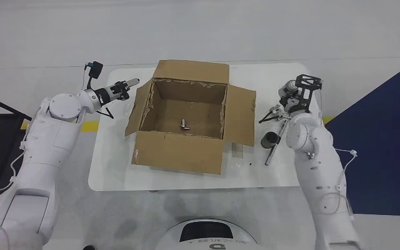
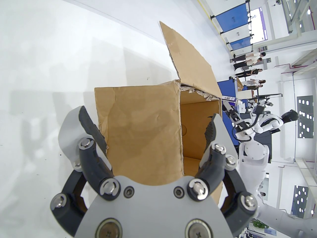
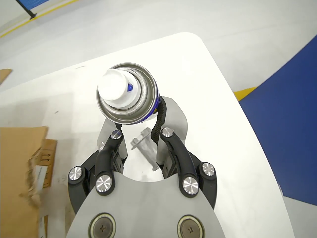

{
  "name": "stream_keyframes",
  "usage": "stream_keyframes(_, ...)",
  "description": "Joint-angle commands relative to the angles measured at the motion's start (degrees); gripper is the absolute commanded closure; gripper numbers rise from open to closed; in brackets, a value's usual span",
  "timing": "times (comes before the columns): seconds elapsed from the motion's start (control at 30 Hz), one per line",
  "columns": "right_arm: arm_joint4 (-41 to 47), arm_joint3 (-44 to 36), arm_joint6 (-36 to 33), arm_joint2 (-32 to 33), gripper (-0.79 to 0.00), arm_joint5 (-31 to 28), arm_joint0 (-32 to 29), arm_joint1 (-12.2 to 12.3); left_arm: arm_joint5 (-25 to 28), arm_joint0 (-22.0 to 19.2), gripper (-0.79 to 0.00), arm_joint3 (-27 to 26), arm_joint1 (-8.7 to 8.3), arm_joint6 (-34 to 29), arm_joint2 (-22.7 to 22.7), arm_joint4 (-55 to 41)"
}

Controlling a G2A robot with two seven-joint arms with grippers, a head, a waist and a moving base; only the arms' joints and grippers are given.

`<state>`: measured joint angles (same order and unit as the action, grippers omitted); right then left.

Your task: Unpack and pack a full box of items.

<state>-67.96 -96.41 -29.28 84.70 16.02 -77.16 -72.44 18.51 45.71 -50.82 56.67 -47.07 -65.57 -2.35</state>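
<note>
An open cardboard box (image 1: 181, 153) stands mid-table with all its flaps spread out. On its floor lies one small metal fitting (image 1: 184, 124). My left gripper (image 1: 129, 83) hovers open just outside the box's left flap (image 1: 139, 107); in the left wrist view that flap (image 2: 138, 130) lies between and beyond the fingers (image 2: 85, 122), and the left gripper (image 2: 148, 127) holds nothing. My right gripper (image 3: 138, 122) is shut on a spray can (image 3: 127, 92) with a white cap, held upright over the table's far right corner, where the top view also shows the right gripper (image 1: 289, 92).
To the right of the box lie a black cylinder (image 1: 270, 139) and a metal rod (image 1: 275, 145). A grey metal part (image 3: 146, 147) lies on the table beneath the can. A small clear piece (image 1: 237, 149) sits by the box's right flap.
</note>
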Motion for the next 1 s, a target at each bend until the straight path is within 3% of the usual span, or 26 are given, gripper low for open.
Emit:
stream_keyframes(0.0, -0.74, -5.07, -1.35, -0.75, 0.000, -1.85, -1.55, 0.07, 0.00, 0.00, -0.785, 0.00, 0.00, 0.00, 0.00, 0.00)
stream_keyframes(0.27, -3.82, -19.25, -7.15, -5.35, 0.000, -10.02, -3.93, 0.29, 0.00, 0.00, -0.785, 0.00, 0.00, 0.00, 0.00, 0.00)
stream_keyframes(0.47, -4.05, -22.80, -11.31, -12.00, 0.000, -18.29, -0.94, 0.13, 0.00, 0.00, -0.785, 0.00, 0.00, 0.00, 0.00, 0.00)
stream_keyframes(0.7, -1.75, -15.26, -17.18, -22.57, 0.000, -22.06, 9.40, -1.33, 0.00, 0.00, -0.785, 0.00, 0.00, 0.00, 0.00, 0.00)
stream_keyframes(0.97, 4.39, 4.65, -29.66, -34.37, -0.006, -19.16, 24.75, -4.89, 0.00, 0.00, -0.785, 0.00, 0.00, 0.00, 0.00, 0.00)
